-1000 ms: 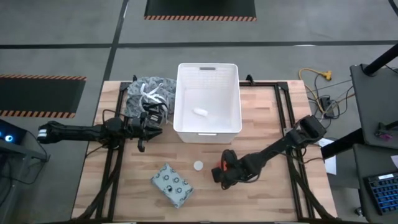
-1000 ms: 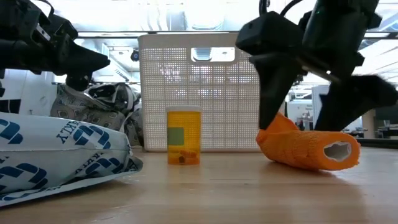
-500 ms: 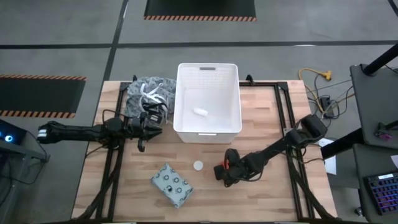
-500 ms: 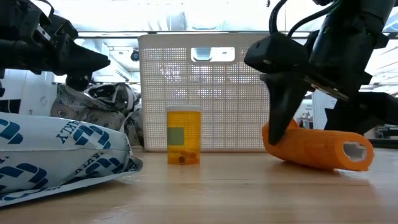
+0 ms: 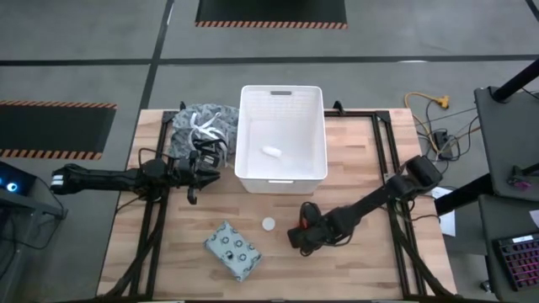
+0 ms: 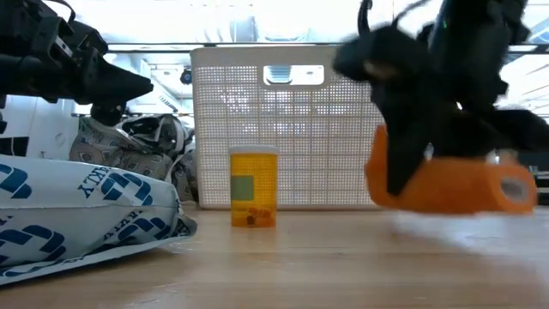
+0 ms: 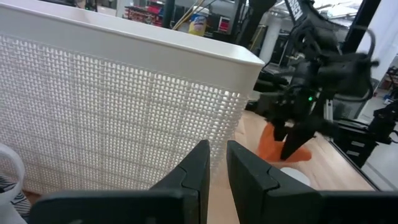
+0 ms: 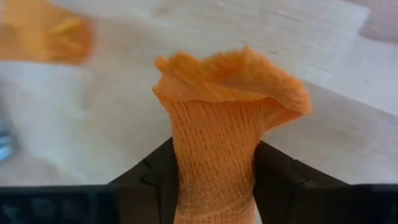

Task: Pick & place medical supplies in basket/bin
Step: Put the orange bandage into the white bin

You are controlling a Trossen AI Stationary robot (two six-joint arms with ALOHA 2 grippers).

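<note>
An orange knitted bandage roll (image 8: 217, 99) is held just off the wooden table in front of the white ribbed bin (image 5: 282, 114), and my right gripper (image 5: 301, 236) is shut on it. An orange bottle (image 6: 253, 187) stands upright on its base in front of the bin. A white round cap (image 5: 268, 224) sits on top of the bottle, and a grey-blue dotted packet (image 5: 232, 250) lies flat on the table. A small white cylinder (image 5: 271, 151) lies on the bin's floor. My left gripper (image 5: 206, 172) hangs shut and empty beside the bin's left wall. My right gripper pinches the bandage roll between its two fingers (image 8: 155, 177), across the roll's length, on its two sides (image 8: 214, 168). The soft roll is squeezed narrow there and flares out beyond the fingertips. In the low view the roll (image 6: 455, 184) lies level, seemingly just off the table.
A grey patterned cloth bundle with white straps (image 5: 195, 126) lies at the far left, next to the bin. The table's black frame rails (image 5: 389, 160) run along both sides. Bare wood lies at the near right.
My right gripper has shut on the orange roll, having stood open around it before. The roll, which leaned with one end on the table, now sits level and a little higher, and blurs in the low view.
</note>
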